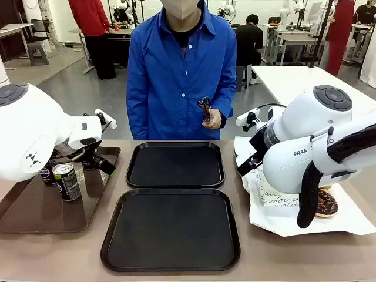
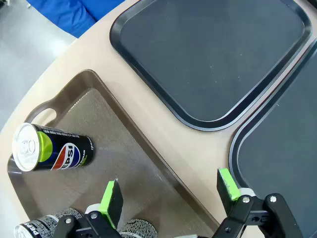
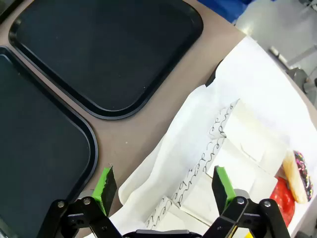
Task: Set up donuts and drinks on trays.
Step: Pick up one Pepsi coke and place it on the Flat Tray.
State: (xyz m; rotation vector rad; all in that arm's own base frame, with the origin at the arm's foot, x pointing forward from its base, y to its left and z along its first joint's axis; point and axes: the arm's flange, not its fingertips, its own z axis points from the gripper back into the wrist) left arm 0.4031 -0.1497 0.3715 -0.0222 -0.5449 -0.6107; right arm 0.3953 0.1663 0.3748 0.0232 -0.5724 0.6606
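Right arm point(image 1: 305, 147) hiding chocolate donut point(image 1: 328, 204), left hand point(image 2: 168, 186) spread, cans point(image 2: 44, 224) cut off.

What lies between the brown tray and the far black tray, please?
Only a bare strip of table, seen in the left wrist view; nothing stands between the brown tray and the far black tray.

Pepsi logo on the green-banded can point(image 2: 62, 153), "FRAN" on the right arm point(image 1: 299, 138), perhaps "moi" on a box point(image 1: 276, 197)
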